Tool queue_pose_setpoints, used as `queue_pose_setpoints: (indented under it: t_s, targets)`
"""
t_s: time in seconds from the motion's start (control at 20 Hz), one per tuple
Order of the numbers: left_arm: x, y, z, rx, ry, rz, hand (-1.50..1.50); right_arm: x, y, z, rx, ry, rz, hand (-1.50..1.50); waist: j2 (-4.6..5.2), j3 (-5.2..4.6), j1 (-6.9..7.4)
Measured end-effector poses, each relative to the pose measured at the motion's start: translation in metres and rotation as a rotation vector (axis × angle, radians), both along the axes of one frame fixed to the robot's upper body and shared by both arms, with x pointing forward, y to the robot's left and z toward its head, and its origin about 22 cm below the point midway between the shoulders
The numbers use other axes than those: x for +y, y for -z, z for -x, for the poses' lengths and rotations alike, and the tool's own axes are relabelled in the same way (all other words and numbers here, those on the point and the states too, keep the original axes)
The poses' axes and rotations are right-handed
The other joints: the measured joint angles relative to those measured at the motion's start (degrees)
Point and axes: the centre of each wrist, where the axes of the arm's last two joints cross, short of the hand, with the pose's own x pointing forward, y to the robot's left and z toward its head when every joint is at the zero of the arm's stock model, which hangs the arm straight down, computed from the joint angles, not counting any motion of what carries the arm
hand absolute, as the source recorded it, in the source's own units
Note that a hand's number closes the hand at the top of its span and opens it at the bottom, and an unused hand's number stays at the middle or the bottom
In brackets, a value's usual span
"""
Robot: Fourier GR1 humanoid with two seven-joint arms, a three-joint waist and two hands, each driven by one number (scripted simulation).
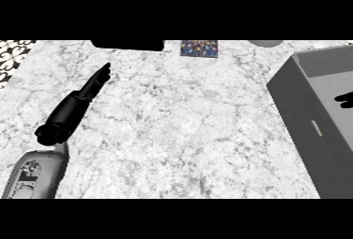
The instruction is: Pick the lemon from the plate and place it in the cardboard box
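— Two hands, but I only saw one all the way. The left hand (69,112) lay on the left side of the counter (179,135). Its fingers were straight and pressed together, pointing up the counter. It held nothing.

— What was in the middle?

— Just bare counter. Up at the far edge there was a flat black thing (127,44), then a little colourful square (199,48), then a grey round shape (265,42). That might have been the plate, but only a bit of it showed.

— And the lemon?

— I couldn't see it anywhere. The cardboard box (303,121) stood on the right side, open on top. A small black bit of the right hand (343,99) poked in over the box from the right edge. I couldn't tell if that hand was open or closed, or if the lemon was in it.

— So what was the step?

— I think it was putting the lemon into the box. That is my guess from where the right hand was.

— How should it have been done well?

— The hand should have gone low inside the walls, near the middle of the box. Then it should have let go gently, so the round lemon didn't bounce or roll out. After that, it should have lifted straight up and not bumped the box wall. The left hand was well apart from the box and could have stayed put.
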Motion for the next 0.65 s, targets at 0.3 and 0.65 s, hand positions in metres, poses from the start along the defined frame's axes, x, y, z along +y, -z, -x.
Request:
queue_pose_setpoints:
  t_s: [0.3, 0.65]
  targets:
    - [0.002, 0.003, 0.001, 0.004, -0.005, 0.001, 0.00, 0.006, 0.038, -0.006, 0.123, 0.075, -0.431, -1.50, 0.10, -0.03, -0.41]
    - [-0.007, -0.003, -0.005, -0.008, 0.012, -0.001, 0.00, -0.008, 0.041, -0.019, 0.325, 0.265, -0.754, -1.50, 0.38, -0.05, 0.33]
